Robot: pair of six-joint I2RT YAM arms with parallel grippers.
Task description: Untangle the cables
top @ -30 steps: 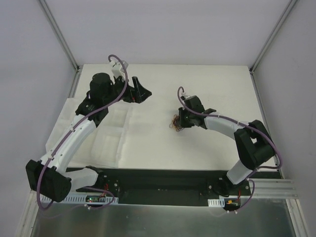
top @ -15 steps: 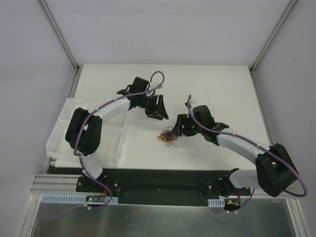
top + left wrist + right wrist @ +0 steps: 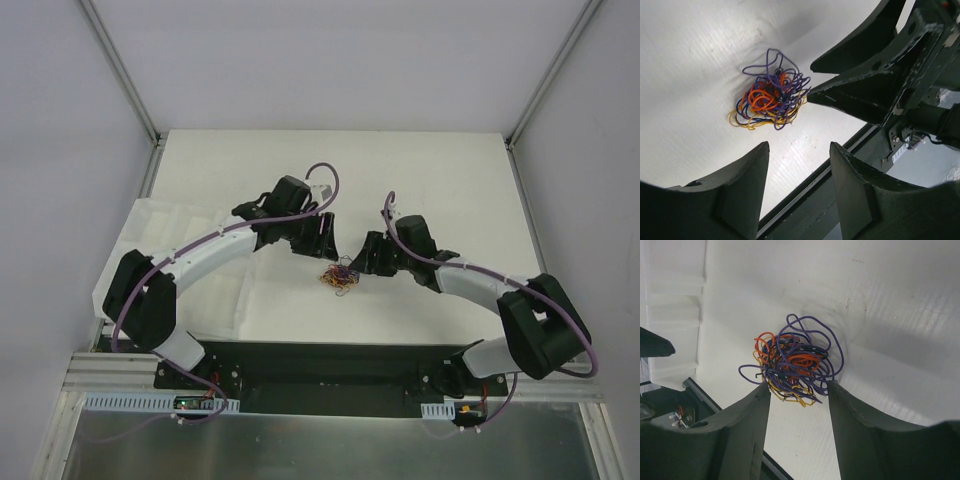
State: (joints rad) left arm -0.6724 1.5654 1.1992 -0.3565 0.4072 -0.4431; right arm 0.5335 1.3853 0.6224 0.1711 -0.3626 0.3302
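The cables (image 3: pixel 340 277) are a small tangled knot of purple, orange, yellow and black wires lying on the white table (image 3: pixel 450 180). My left gripper (image 3: pixel 318 238) hangs just behind and left of the knot, open and empty. In the left wrist view the cables (image 3: pixel 771 97) lie ahead of the left gripper (image 3: pixel 799 146). My right gripper (image 3: pixel 368 255) is at the knot's right side. In the right wrist view the right gripper (image 3: pixel 797 384) is open, and its tips flank the near edge of the cables (image 3: pixel 795 362).
A white ridged foam tray (image 3: pixel 180 270) covers the table's left part and also shows as the tray (image 3: pixel 675 315) in the right wrist view. The black base rail (image 3: pixel 330 365) runs along the near edge. Grey walls and frame posts (image 3: pixel 120 70) enclose the table.
The left arm swung from the back left to just behind the knot. The right gripper has opened. The knot now lies a little nearer and further left.
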